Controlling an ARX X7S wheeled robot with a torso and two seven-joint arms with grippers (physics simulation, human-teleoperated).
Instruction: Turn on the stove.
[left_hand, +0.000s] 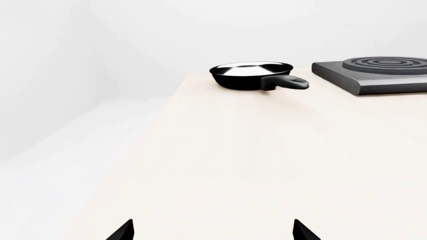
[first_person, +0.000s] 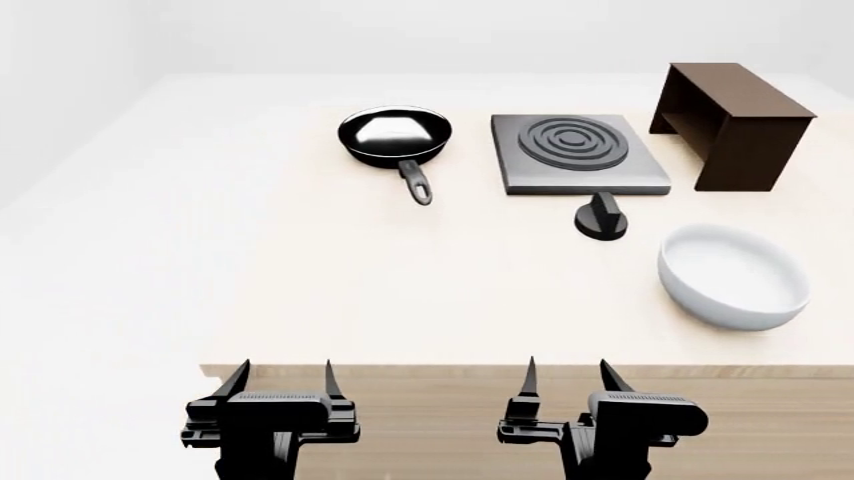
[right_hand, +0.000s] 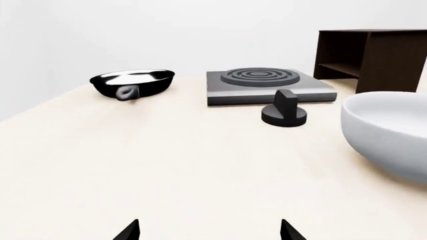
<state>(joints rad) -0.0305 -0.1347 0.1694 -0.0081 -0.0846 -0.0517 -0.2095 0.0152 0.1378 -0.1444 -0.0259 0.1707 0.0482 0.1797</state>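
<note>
The stove (first_person: 578, 153) is a flat grey hotplate with dark ring coils at the back of the table, right of centre. Its round black knob (first_person: 601, 218) stands on the table just in front of it. Both show in the right wrist view, the stove (right_hand: 267, 85) and the knob (right_hand: 285, 111); the left wrist view catches the stove's corner (left_hand: 373, 75). My left gripper (first_person: 280, 377) and right gripper (first_person: 566, 374) are open and empty at the table's near edge, far from the stove. Their tips show in the left wrist view (left_hand: 212, 231) and the right wrist view (right_hand: 209, 231).
A black frying pan (first_person: 395, 137) sits left of the stove, handle toward me. A dark brown shelf (first_person: 731, 122) stands at the back right. A white bowl (first_person: 733, 276) sits at the right, nearer than the knob. The table's front edge (first_person: 534, 371) lies just before my grippers.
</note>
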